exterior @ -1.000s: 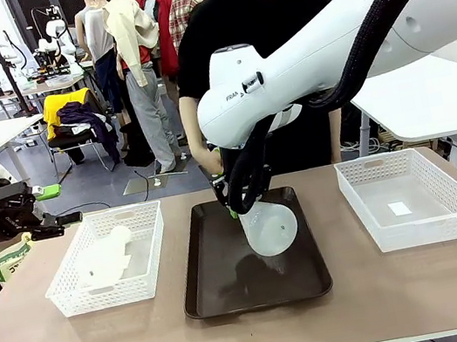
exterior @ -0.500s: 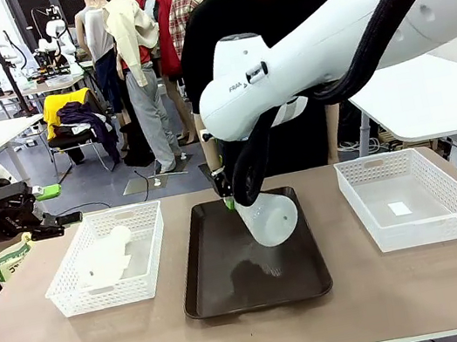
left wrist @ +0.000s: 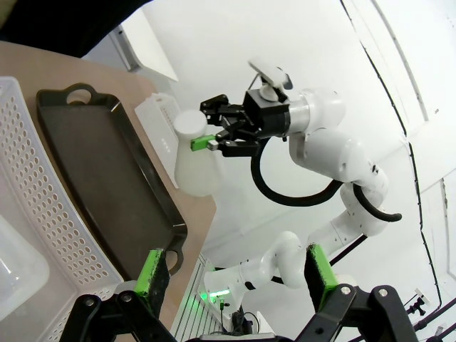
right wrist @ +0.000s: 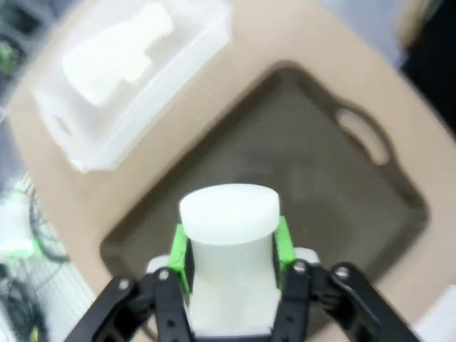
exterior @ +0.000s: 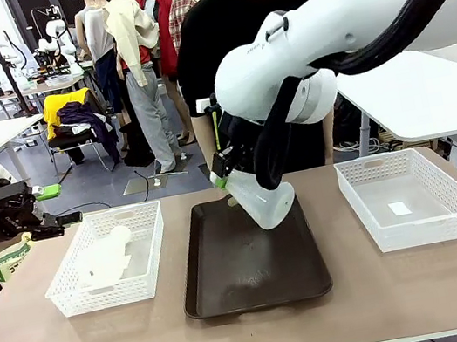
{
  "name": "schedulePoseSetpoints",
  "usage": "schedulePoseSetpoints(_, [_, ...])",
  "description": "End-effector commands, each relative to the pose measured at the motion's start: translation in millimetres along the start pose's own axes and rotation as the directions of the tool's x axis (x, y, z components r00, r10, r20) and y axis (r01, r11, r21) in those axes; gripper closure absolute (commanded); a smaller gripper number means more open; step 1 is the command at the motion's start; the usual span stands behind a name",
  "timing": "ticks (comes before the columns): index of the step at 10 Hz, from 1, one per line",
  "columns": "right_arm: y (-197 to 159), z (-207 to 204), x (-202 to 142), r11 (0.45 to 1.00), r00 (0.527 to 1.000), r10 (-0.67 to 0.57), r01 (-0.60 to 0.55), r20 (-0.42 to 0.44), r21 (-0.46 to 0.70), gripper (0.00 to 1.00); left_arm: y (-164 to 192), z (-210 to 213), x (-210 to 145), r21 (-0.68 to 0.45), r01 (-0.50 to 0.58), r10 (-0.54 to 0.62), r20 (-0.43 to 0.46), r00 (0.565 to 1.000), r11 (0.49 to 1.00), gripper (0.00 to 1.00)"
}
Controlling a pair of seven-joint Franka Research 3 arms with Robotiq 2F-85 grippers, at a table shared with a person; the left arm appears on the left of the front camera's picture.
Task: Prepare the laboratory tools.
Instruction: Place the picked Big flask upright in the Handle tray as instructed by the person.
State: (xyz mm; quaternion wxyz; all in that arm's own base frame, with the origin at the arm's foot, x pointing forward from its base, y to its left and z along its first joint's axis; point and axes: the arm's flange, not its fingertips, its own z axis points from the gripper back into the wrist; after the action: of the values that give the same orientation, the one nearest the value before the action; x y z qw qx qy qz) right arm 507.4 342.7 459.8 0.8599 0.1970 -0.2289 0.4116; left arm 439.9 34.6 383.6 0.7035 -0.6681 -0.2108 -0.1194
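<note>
My right gripper [exterior: 229,181] pinches a flask [exterior: 265,202] tight by its neck, tilted in the air above the tray [exterior: 232,290]; a person [exterior: 206,42] stands just behind. My left gripper [left wrist: 235,271] gapes wide, holding nothing, beside the basket [exterior: 109,296] where the other flask [exterior: 106,254] lies.

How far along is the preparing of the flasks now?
Done: nothing stands on the tray yet. In hand: the right gripper is shut on the neck of one flask, held tilted above the tray. Left: probably setting it down, then the second flask, which lies in the left basket near the open left gripper.
</note>
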Motion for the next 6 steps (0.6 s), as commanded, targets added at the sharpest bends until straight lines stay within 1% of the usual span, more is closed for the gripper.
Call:
schedulePoseSetpoints(1, [-14, 14, -38, 0.947, 0.960, 0.233, -0.260, 0.155, 0.190, 1.00, 0, 1, 0, -0.001, 0.018, -0.018, 0.003, 1.000, 1.000, 0.00])
schedulePoseSetpoints(2, [-15, 19, -40, 0.900, 0.921, 0.326, -0.371, 0.214, 0.228, 1.00, 0, 1, 0, -0.001, 0.018, -0.018, 0.003, 1.000, 1.000, 0.00])
schedulePoseSetpoints(3, [-16, 26, -44, 0.824, 0.855, 0.438, -0.505, 0.277, 0.256, 1.00, 0, 1, 0, -0.001, 0.018, -0.018, 0.003, 1.000, 1.000, 0.00])
schedulePoseSetpoints(4, [-19, 30, -45, 0.777, 0.808, 0.486, -0.573, 0.332, 0.259, 1.00, 0, 1, 0, -0.001, 0.018, -0.018, 0.003, 1.000, 1.000, 0.00])
schedulePoseSetpoints(6, [-29, 32, -47, 0.711, 0.752, 0.526, -0.645, 0.396, 0.280, 1.00, 0, 1, 0, -0.001, 0.018, -0.018, 0.003, 1.000, 1.000, 0.00])
